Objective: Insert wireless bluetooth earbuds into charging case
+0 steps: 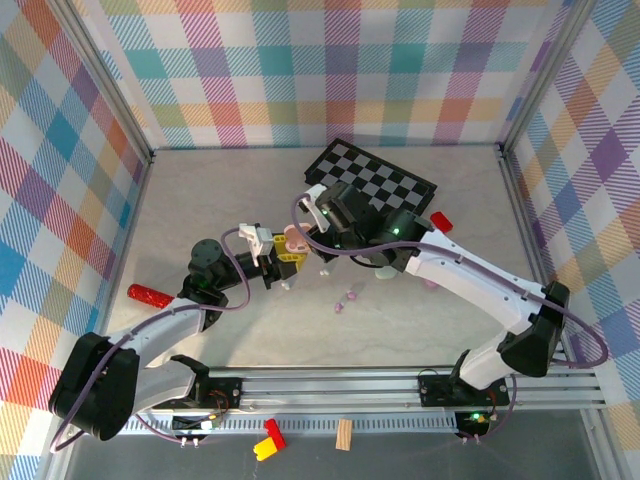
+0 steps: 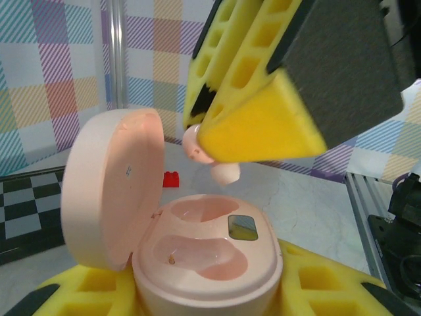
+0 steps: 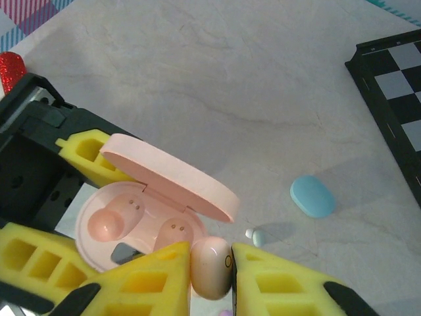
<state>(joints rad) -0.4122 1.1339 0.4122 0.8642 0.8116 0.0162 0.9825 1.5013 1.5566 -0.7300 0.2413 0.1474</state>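
A pink earbud (image 3: 210, 271) is pinched by the right gripper (image 3: 210, 261), just beside the open pink case (image 3: 131, 224). A tiny whitish earbud (image 3: 256, 236) is seen near that case, a blue case (image 3: 312, 196) farther off.

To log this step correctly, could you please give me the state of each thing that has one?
Pink case: lid open, both wells empty, held by left gripper.
Pink earbud: pinched by right gripper above the case, not seated.
Blue case: shut, lying on table.
White earbud: loose on table.
Left gripper: shut on pink case.
Right gripper: shut on pink earbud.
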